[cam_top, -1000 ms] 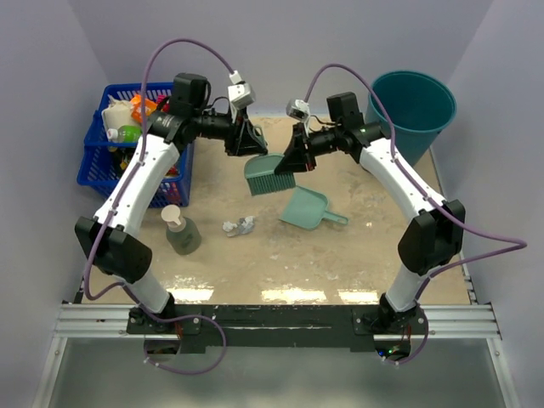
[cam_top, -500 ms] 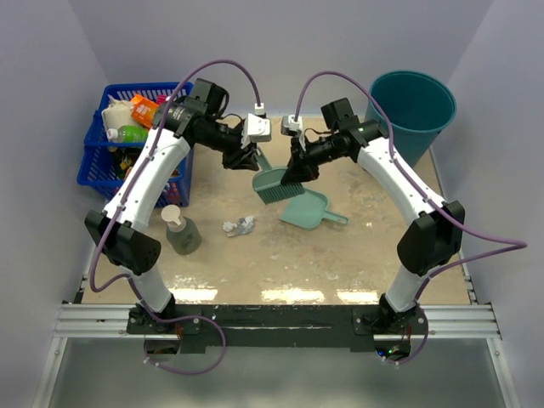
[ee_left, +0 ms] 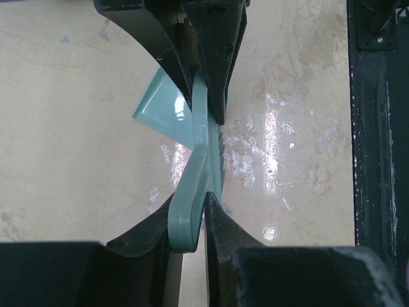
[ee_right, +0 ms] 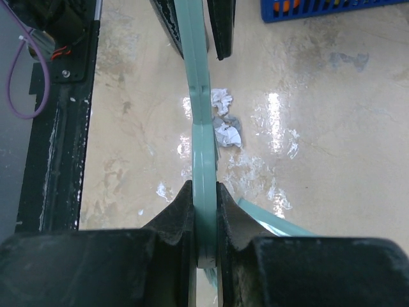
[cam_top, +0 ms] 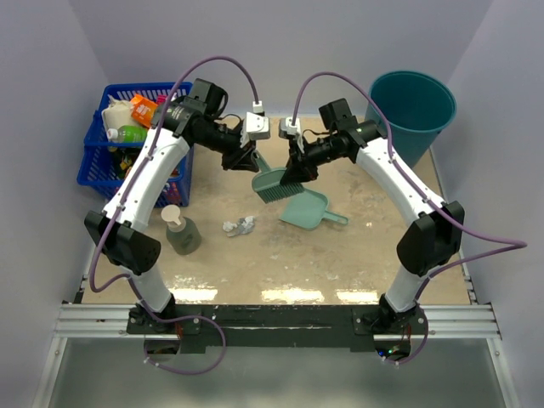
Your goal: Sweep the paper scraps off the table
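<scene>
Left tool point(ee_left: 188, 214): fingers pressed together on the tail end of the handle of the teal hand brush point(cam_top: 272, 184), one on each flat side. Held over the rear middle of the worktop point(cam_top: 365, 255).

At 9 o'clock of that tool, blue basket point(cam_top: 95, 166) with mixed goods, at the worktop's left edge. At 7 o'clock, pump bottle point(cam_top: 181, 233), upright.

At 6 o'clock of the left tool, paper scraps point(cam_top: 240, 226): white and grey bits, bunched together, lying on the worktop left of centre, apart from brush and pan.

Brush head hangs at 5 o'clock of the left tool. Whether the bristles touch the worktop, cannot tell.

Right tool point(ee_right: 204, 198): clamped tight on the right end of the brush head, its fingers facing the left tool's.

Teal dustpan point(cam_top: 306, 208) flat on the worktop, just at 5 o'clock of the brush head.

Teal bucket point(cam_top: 414, 109) at 1 o'clock, past the far right corner.
</scene>
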Tool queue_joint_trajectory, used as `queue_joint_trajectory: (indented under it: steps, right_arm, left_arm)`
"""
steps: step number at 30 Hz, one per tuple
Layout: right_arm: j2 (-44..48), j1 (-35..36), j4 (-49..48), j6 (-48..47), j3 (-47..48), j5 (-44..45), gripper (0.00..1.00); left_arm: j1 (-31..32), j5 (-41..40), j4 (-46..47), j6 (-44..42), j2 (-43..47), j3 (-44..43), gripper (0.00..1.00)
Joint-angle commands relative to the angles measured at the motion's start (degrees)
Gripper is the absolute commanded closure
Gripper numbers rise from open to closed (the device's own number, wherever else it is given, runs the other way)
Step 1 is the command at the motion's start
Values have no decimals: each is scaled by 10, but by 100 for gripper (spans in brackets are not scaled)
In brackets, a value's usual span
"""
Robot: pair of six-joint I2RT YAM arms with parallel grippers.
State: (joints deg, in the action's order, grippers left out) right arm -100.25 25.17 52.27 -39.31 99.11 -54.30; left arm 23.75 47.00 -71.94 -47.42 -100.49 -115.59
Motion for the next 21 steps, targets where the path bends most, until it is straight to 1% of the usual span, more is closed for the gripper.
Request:
queue_joint_trajectory:
  steps: [1,2,6,9,11,12,14,15,16,18,19,20,21]
  right_arm:
    - [-3,0,2,11,1,29,100]
    - [-6,0,0,12,3,29,100]
    - [-13,4,-2,12,6,30,100]
    - [-14,4,-3,13,6,27,100]
    - [-13,4,-4,13,3,26,100]
    - [-11,5,-6,13,2,27,100]
    - [-9,4,-7,14,-1,30,100]
    - [-9,5,-9,14,-1,30,100]
    - [-10,4,-9,14,-2,31,100]
    - [-10,4,-13,18,-3,31,100]
    - [-10,5,-17,21,-3,32,100]
    - [-10,4,-21,28,-4,32,100]
    - [-10,5,-26,30,-3,32,100]
  left_arm:
    - [1,73,32,35,42,-5,78]
    - [2,79,39,40,42,-4,77]
    - [2,95,53,64,34,-6,66]
    - [2,90,60,63,35,-3,64]
    - [2,80,60,60,36,2,64]
    - [2,78,57,49,36,2,69]
    - [2,75,43,40,33,-1,75]
    - [2,75,37,31,30,-2,82]
    - [2,76,31,27,28,-3,86]
    - [2,73,15,20,21,-4,92]
    - [2,68,10,20,21,-4,92]
    - [2,64,0,18,15,-4,89]
    - [2,60,-6,17,13,-4,76]
